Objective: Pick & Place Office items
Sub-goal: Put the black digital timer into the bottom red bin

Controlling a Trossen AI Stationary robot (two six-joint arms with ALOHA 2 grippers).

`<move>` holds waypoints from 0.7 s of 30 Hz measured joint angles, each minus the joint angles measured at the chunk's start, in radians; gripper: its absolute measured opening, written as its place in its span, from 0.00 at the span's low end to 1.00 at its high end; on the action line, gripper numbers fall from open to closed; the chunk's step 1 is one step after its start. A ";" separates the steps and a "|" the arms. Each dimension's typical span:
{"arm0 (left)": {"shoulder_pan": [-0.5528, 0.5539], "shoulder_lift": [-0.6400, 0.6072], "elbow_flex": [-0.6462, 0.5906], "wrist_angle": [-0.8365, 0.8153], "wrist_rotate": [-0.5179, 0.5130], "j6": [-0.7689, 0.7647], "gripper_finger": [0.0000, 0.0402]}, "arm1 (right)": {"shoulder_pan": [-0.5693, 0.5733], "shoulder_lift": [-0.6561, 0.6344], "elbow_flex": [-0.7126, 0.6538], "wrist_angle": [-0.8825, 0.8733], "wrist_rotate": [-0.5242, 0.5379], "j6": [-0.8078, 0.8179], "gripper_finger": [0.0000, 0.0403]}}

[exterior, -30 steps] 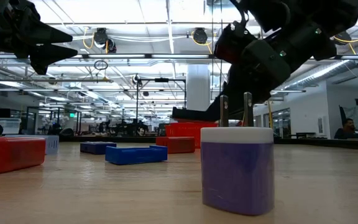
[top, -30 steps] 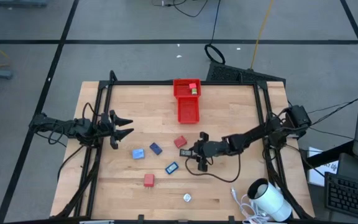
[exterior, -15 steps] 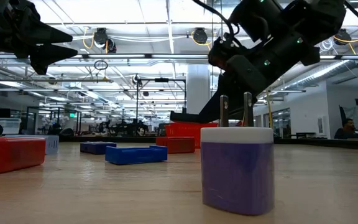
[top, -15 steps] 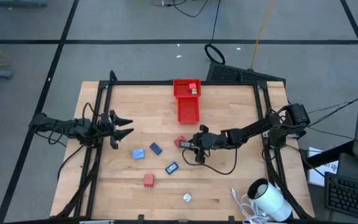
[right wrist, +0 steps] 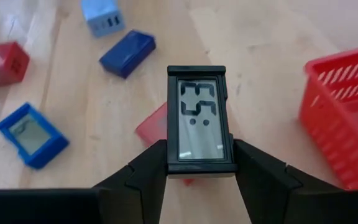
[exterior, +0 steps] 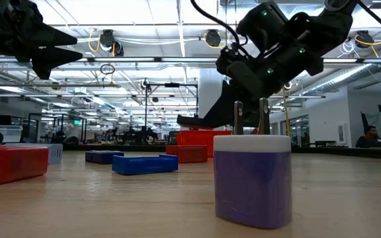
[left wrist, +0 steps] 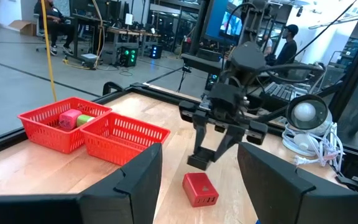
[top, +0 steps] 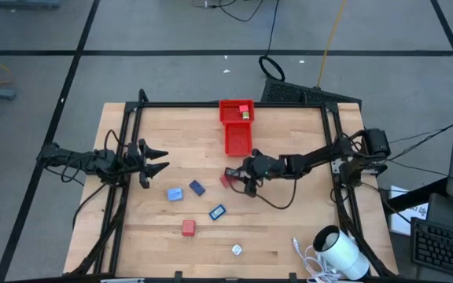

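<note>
- High view: I see the right gripper (top: 246, 180) out over the middle of the table (top: 289, 228), just short of the red tray (top: 237, 127) and above a red block (top: 226, 180). What it pinches is too small to make out here. The left gripper (top: 157, 159) waits at the table's left side, fingers spread, nothing between them. Loose on the wood: light-blue piece (top: 174, 193), dark blue piece (top: 197, 187), blue clock (top: 217, 211), second red block (top: 188, 227), whitish plug (top: 237, 250). A big white cylinder (top: 343, 254) with cable sits at the near right corner.
- Low view: the whitish plug (exterior: 253, 179) stands upright close to the lens, prongs up. The right gripper (exterior: 200, 119) hangs above the table behind it.
- Left wrist view: the right gripper (left wrist: 205, 160) holds a black piece just above the red block (left wrist: 199, 188), beside the tray (left wrist: 129, 134); a pink and a green item lie in the tray's farther compartment.
- Right wrist view: the fingers (right wrist: 145, 172) pinch a black clock (right wrist: 197, 119) by its sides, display facing the camera, off the table.
</note>
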 joint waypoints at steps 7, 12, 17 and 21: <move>0.000 0.000 0.000 0.000 0.000 0.000 0.53 | -0.058 0.000 0.000 0.031 -0.006 -0.018 0.39; 0.000 0.000 0.000 0.000 0.000 0.000 0.53 | -0.104 0.000 0.000 0.037 -0.050 -0.018 0.40; 0.000 0.000 0.000 0.000 0.000 0.000 0.53 | -0.153 -0.002 0.000 0.037 -0.056 -0.018 0.39; 0.000 0.000 0.000 0.000 0.000 0.000 0.53 | -0.193 -0.028 0.001 0.037 -0.103 -0.018 0.39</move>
